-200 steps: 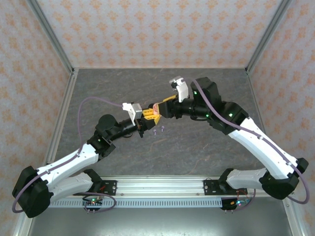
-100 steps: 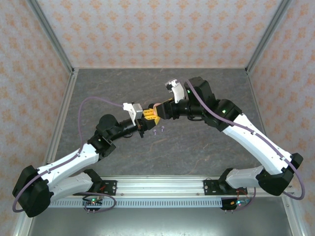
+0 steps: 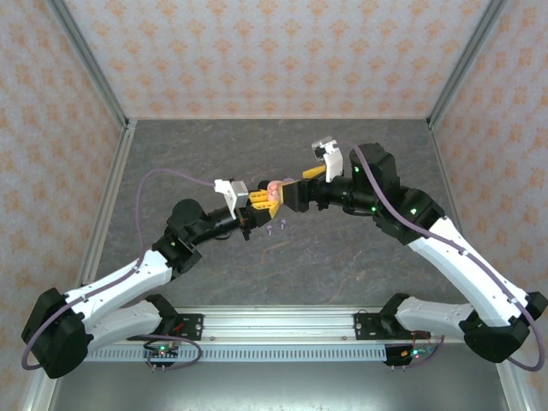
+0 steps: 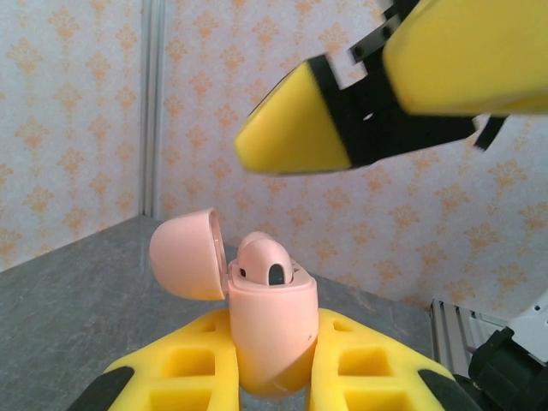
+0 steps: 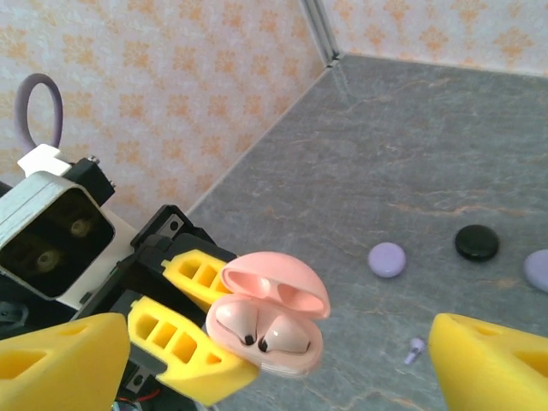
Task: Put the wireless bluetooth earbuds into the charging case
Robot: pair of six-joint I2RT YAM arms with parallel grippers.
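The left tool [image 3: 260,199] is clenched on the pink charging case [image 5: 272,336], holding it above the tabletop [image 5: 411,163] with its lid [image 5: 278,287] swung open. Two pink earbuds [image 5: 257,330] sit in the case's wells. The right tool [image 3: 291,187] is spread wide, with one yellow finger on either side of the case and neither touching it. On the tabletop beyond lie a loose purple earbud [image 5: 414,348], a purple disc [image 5: 386,259] and a black disc [image 5: 476,242].

Above the middle of the grey table [image 3: 360,265], the left gripper [image 3: 264,200] is clamping a pink charging case [image 3: 273,187]. The right gripper [image 3: 291,190] is hovering just beside it, jaws seemingly apart. Two tiny purple earbuds [image 3: 271,229] are lying on the table below.
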